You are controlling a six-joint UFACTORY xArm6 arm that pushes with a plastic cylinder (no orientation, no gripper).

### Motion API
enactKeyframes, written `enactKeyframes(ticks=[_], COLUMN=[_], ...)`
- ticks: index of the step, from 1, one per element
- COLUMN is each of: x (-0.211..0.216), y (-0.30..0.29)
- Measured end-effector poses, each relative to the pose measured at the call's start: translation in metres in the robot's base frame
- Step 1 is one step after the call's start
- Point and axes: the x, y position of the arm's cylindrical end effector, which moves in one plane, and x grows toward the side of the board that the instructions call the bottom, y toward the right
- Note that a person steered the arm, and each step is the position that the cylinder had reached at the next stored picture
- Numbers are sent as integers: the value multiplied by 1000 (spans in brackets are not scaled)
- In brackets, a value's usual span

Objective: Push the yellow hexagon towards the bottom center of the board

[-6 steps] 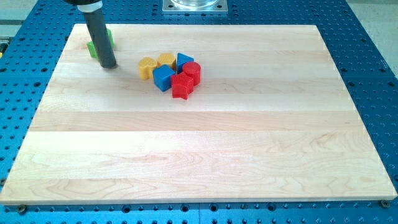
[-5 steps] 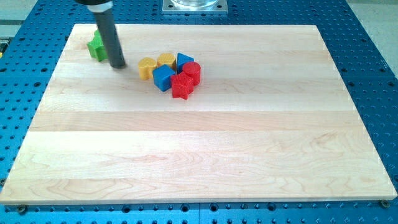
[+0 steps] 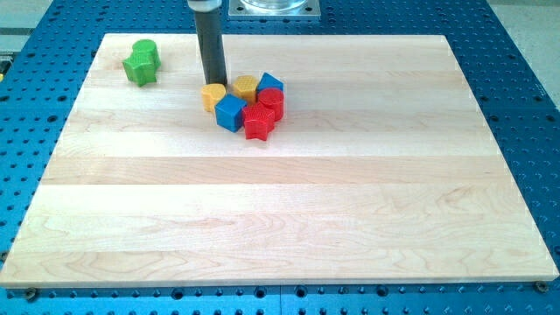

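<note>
Hexagon first: the yellow hexagon (image 3: 244, 87) sits in the upper part of the wooden board (image 3: 280, 210), a little toward the view's left of centre, at the top of a tight cluster of blocks. It is a squat, flat-topped yellow piece with short faceted sides; it has no clear long axis, and which way its corners point is too small to tell.

Just to its right, touching it, is a blue triangular block (image 3: 270, 84). Below that lies a red cylinder (image 3: 270, 101), and below the hexagon a red star-shaped block (image 3: 256, 122) and a blue cube (image 3: 230, 112), all pressed close together. At the cluster's left is a second yellow block (image 3: 213, 94), rounded, its exact shape unclear.

My tip (image 3: 215, 84) stands at the top edge of that rounded yellow block, touching or nearly touching it, just left of the hexagon. The rod carries no claw, so there is nothing to be released or clenched.

A green block (image 3: 140, 61) lies well apart near the board's top left corner.
</note>
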Motion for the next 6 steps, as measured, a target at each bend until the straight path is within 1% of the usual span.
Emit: enactKeyframes(ticks=[1,2,3,4,5,6], x=[0,29,46,40,85,118], y=[70,78,11,-7,-43,-48])
